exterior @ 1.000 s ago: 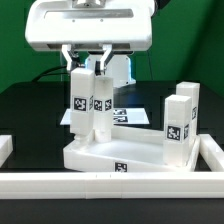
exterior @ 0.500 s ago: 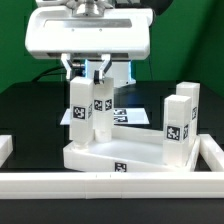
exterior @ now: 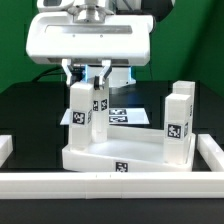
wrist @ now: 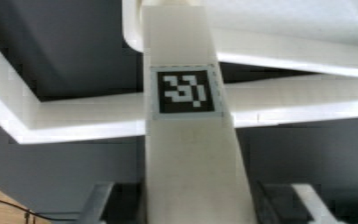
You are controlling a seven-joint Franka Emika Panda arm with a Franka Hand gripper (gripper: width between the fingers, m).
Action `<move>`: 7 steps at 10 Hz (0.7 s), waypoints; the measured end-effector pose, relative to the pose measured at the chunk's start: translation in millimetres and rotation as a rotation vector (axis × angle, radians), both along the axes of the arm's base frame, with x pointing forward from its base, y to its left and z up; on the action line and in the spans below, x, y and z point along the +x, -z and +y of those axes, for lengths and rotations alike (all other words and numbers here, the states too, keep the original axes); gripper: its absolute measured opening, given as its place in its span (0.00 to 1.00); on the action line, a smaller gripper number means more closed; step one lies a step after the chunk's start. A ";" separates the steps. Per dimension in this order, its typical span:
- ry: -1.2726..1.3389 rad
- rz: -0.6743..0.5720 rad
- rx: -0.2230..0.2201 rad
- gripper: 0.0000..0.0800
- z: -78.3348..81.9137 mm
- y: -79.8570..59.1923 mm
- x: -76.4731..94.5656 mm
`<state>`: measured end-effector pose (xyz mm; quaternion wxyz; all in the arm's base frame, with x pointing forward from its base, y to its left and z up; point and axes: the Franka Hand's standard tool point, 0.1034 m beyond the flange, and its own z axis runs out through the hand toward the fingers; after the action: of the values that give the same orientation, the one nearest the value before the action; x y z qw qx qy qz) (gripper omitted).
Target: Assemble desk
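Desk top (exterior: 115,157) lies near the worktop's front edge, just behind the front border rail (exterior: 110,183). The jaws (exterior: 93,72) grip the top of an upright leg (exterior: 99,110) (rigid, probably light, smooth plastic); take it by its flat sides.

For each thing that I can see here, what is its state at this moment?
Gripper: jaws shut on a leg.
Held leg: upright, its foot at the desk top's front corner on the exterior view's left.
Neighbouring leg: upright on the same side, behind.
Two legs on the exterior view's right: upright on the top.
Desk top: flat on the table.
Marker board: flat behind it.
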<state>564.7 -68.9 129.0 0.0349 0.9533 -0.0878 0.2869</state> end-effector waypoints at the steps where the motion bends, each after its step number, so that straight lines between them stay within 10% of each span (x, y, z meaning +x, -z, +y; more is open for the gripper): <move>1: 0.000 0.000 0.000 0.36 -0.1 0.0 0.0; 2: 0.000 0.000 0.000 0.36 0.0 0.1 -0.1; 4: 0.000 0.000 0.000 0.72 -0.1 0.1 -0.1; 7: 0.000 0.000 0.000 0.81 -0.1 0.2 -0.1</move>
<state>564.6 -69.0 128.9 0.0349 0.9533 -0.0878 0.2867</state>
